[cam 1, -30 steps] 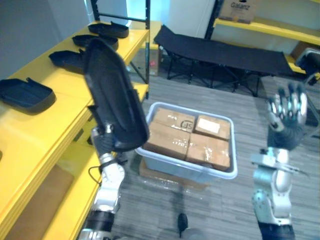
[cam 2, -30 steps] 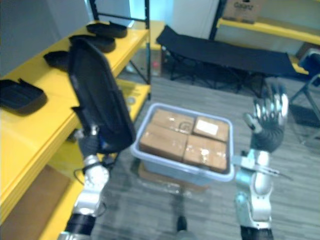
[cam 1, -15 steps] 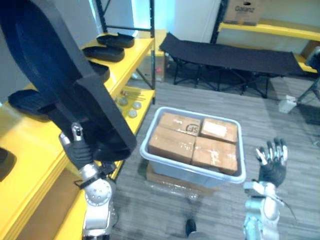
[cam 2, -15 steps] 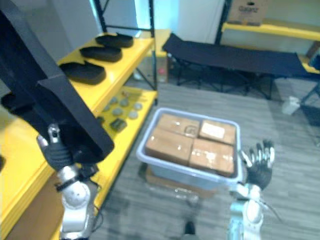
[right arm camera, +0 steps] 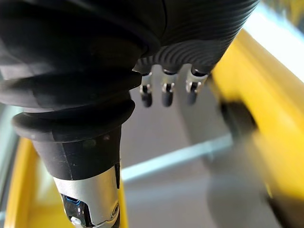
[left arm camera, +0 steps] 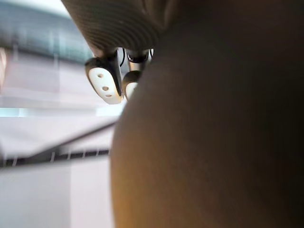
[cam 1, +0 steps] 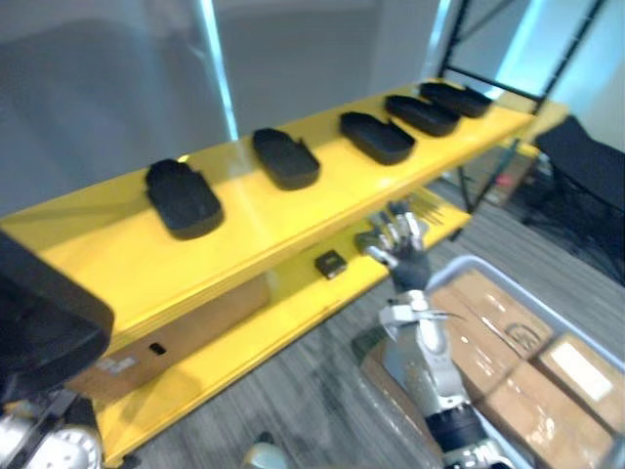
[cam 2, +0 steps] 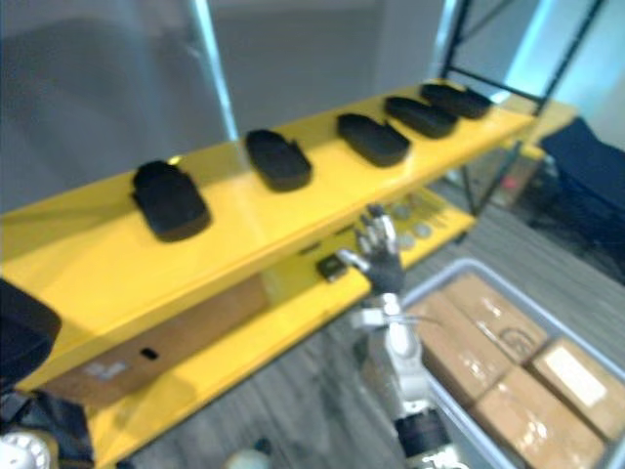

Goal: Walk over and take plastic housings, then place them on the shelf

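A large black plastic housing [cam 1: 41, 324] hangs at the lower left edge, and my left hand [cam 1: 39, 447] below it is shut on it. In the left wrist view the housing [left arm camera: 213, 142] takes up most of the picture, with my fingertips [left arm camera: 105, 80] at its edge. Several more black housings lie in a row on the yellow top shelf [cam 1: 244, 210], the nearest [cam 1: 184, 198] and another [cam 1: 286, 158] beside it. My right hand [cam 1: 395, 244] is raised and open in front of the lower shelf, holding nothing; its straight fingers [right arm camera: 164, 92] show in the right wrist view.
A grey bin [cam 1: 464, 269] of cardboard boxes [cam 1: 513, 337] stands on the floor at the lower right, close to the shelf. On the lower shelf sit a small black block [cam 1: 330, 263] and a flat cardboard box [cam 1: 186, 327]. A black cot [cam 1: 591, 161] is at the far right.
The whole picture has swung left onto the shelf, so the camera has moved. The housing now sits low at the left edge. My right hand has come down in front of the shelf.
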### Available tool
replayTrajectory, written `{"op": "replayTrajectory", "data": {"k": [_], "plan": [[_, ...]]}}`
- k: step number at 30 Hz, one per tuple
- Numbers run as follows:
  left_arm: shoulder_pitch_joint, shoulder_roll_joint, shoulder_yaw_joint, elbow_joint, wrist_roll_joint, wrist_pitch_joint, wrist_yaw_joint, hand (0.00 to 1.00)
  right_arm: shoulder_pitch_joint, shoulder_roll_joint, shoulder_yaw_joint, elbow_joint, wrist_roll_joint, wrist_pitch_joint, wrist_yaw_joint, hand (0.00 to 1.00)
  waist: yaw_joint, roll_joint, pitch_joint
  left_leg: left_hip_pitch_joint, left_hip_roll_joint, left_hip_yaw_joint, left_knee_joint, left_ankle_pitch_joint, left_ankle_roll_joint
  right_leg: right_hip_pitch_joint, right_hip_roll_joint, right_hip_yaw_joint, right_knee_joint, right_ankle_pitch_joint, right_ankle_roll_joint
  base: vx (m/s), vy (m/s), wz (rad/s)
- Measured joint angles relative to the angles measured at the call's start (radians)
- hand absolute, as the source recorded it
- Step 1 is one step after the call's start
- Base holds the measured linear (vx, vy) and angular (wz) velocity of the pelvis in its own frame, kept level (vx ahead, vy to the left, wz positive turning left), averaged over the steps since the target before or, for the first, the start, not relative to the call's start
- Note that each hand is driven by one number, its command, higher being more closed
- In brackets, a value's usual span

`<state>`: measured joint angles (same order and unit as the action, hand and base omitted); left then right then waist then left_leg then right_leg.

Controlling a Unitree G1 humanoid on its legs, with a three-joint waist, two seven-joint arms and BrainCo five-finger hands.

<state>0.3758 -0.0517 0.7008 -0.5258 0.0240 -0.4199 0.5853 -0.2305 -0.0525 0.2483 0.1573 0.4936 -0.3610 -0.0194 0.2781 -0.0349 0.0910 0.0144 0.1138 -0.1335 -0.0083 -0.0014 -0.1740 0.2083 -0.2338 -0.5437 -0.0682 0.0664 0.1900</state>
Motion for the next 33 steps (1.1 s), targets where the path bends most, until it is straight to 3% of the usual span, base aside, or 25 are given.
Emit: {"op": "replayTrajectory", "data": {"k": [4, 11, 15, 18, 20, 23, 24, 26, 27, 28, 29, 30, 31, 33], "plan": [[0.000, 0.000, 0.003, -0.014, -0.017, -0.030, -0.023, 1.00, -0.006, -0.012, -0.011, 0.003, -0.038, 0.056, 0.016, 0.00, -0.015, -0.015, -0.007, -0.015, 0.001, 0.000, 0.001, 0.000, 0.000, -0.018, -0.004, -0.004, 0.018, -0.016, -0.002, 0.00, 0.000, 0.00], [0.001, -0.001, 0.004, -0.013, -0.019, -0.019, -0.020, 1.00, 0.018, -0.050, -0.026, 0.003, -0.039, 0.083, 0.059, 0.00, -0.012, -0.021, -0.002, -0.049, -0.001, -0.004, 0.067, -0.036, 0.006, -0.032, -0.009, -0.014, 0.051, -0.026, -0.012, 0.01, 0.002, 0.02], [-0.005, -0.001, 0.003, -0.014, -0.037, -0.017, -0.053, 1.00, 0.036, -0.064, -0.043, -0.003, -0.059, 0.083, 0.061, 0.00, -0.017, -0.035, 0.013, -0.124, -0.027, -0.042, 0.162, -0.076, 0.030, 0.039, -0.018, -0.156, 0.068, -0.050, -0.001, 0.00, -0.005, 0.84], [0.004, -0.001, -0.003, -0.013, -0.106, -0.017, -0.125, 1.00, 0.087, -0.074, -0.073, -0.020, -0.103, 0.083, 0.028, 0.00, -0.013, -0.045, 0.021, -0.138, -0.023, -0.004, 0.127, -0.022, 0.029, 0.073, -0.042, -0.250, 0.126, -0.063, -0.017, 0.04, 0.053, 1.21], [0.008, 0.001, 0.002, -0.014, -0.131, -0.018, -0.134, 1.00, 0.085, -0.072, -0.072, -0.026, -0.117, 0.082, 0.020, 0.00, 0.002, -0.059, 0.027, -0.139, -0.036, -0.016, 0.087, 0.014, 0.039, 0.070, -0.062, -0.249, 0.163, -0.064, -0.019, 0.05, 0.077, 0.72], [-0.002, 0.011, -0.027, -0.016, -0.145, -0.018, -0.170, 1.00, 0.092, -0.072, -0.087, -0.038, -0.130, 0.078, 0.016, 0.00, -0.007, -0.066, 0.038, -0.147, -0.059, -0.064, 0.050, 0.048, 0.051, 0.049, -0.091, -0.194, 0.257, -0.064, -0.020, 0.04, 0.029, 0.72], [-0.022, 0.031, -0.067, -0.016, -0.144, -0.018, -0.184, 1.00, 0.109, -0.073, -0.117, -0.065, -0.149, 0.073, 0.012, 0.00, -0.019, -0.069, 0.041, -0.161, -0.072, -0.107, 0.048, 0.060, 0.051, 0.032, -0.099, -0.125, 0.314, -0.062, -0.030, 0.04, 0.040, 0.91], [-0.060, 0.093, -0.133, -0.016, -0.142, -0.018, -0.212, 1.00, 0.145, -0.073, -0.156, -0.120, -0.177, 0.049, -0.005, 0.00, -0.047, -0.046, 0.070, -0.170, -0.075, -0.165, 0.030, 0.078, 0.068, -0.029, -0.096, 0.024, 0.440, -0.054, -0.066, 0.03, 0.019, 0.90], [-0.073, 0.114, -0.147, -0.016, -0.141, -0.018, -0.217, 1.00, 0.154, -0.073, -0.159, -0.134, -0.184, 0.042, -0.005, 0.00, -0.058, -0.043, 0.073, -0.175, -0.072, -0.184, 0.020, 0.086, 0.071, -0.047, -0.086, 0.062, 0.464, -0.099, -0.089, -0.01, -0.143, 0.87], [-0.113, 0.151, -0.181, -0.003, -0.136, -0.014, -0.217, 1.00, 0.173, -0.076, -0.158, -0.157, -0.194, 0.022, -0.002, 0.00, -0.088, -0.045, 0.075, -0.191, -0.070, -0.220, -0.007, 0.119, 0.064, -0.076, -0.030, 0.120, 0.442, -0.258, -0.097, -0.02, -0.173, 0.67], [-0.133, 0.159, -0.195, 0.002, -0.135, -0.012, -0.216, 1.00, 0.172, -0.077, -0.157, -0.160, -0.196, 0.015, -0.001, 0.00, -0.090, -0.052, 0.083, -0.193, -0.075, -0.219, -0.011, 0.132, 0.054, -0.087, -0.013, 0.134, 0.408, -0.277, -0.101, -0.03, -0.193, 0.41], [-0.155, 0.167, -0.203, 0.003, -0.135, -0.011, -0.214, 1.00, 0.157, -0.077, -0.157, -0.166, -0.209, 0.014, -0.002, 0.00, -0.089, -0.077, 0.100, -0.193, -0.093, -0.201, -0.011, 0.139, 0.045, -0.102, 0.002, 0.133, 0.363, -0.269, -0.102, -0.04, -0.108, -0.22], [-0.171, 0.156, -0.222, 0.015, -0.133, -0.008, -0.207, 1.00, 0.139, -0.101, -0.161, -0.169, -0.234, 0.010, -0.002, 0.00, -0.087, -0.058, 0.118, -0.200, -0.089, -0.176, -0.010, 0.147, 0.035, -0.101, 0.005, 0.141, 0.336, -0.274, -0.075, -0.05, -0.088, -0.43], [-0.170, 0.160, -0.241, 0.015, -0.133, -0.001, -0.196, 1.00, 0.132, -0.126, -0.171, -0.173, -0.234, 0.006, -0.002, 0.00, -0.089, -0.028, 0.138, -0.208, -0.067, -0.151, -0.008, 0.150, 0.030, -0.105, 0.024, 0.157, 0.302, -0.270, -0.064, -0.10, -0.061, -0.46]]}}
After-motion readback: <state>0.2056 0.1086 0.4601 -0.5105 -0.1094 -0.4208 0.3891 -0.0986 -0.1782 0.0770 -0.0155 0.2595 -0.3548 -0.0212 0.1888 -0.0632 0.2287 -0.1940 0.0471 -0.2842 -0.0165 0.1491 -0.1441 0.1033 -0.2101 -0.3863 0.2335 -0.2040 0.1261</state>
